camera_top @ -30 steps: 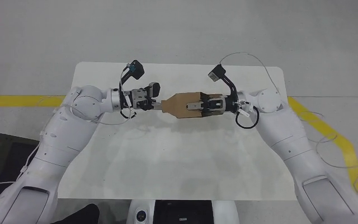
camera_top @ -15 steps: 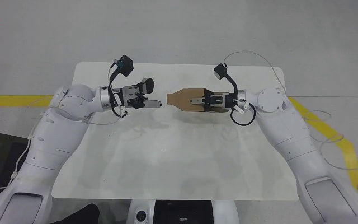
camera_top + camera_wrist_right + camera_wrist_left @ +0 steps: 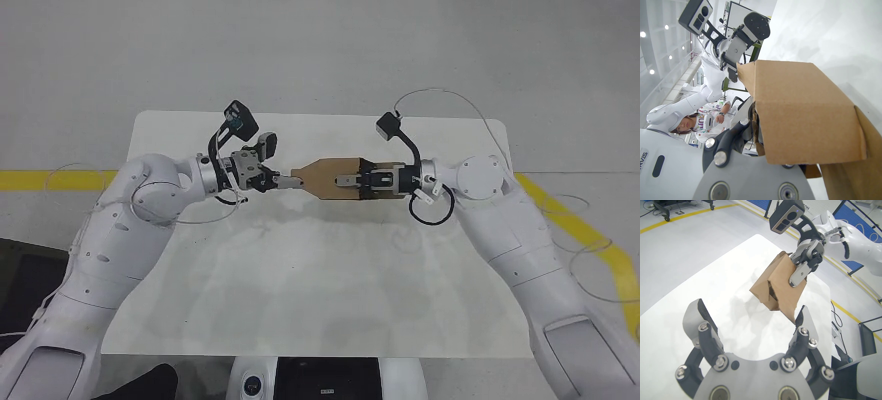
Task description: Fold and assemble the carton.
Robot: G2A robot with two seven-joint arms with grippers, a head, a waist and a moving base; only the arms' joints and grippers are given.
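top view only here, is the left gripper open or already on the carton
Observer: Open. The left wrist view shows the left gripper with its fingers spread wide and nothing between them.
Operator: so is it touching the box at all
Observer: A loose flap of the carton reaches right up to one fingertip. I cannot tell whether they actually touch.
Operator: is that end closed up
Observer: No. The end facing the left gripper has a dark gap between partly folded flaps.
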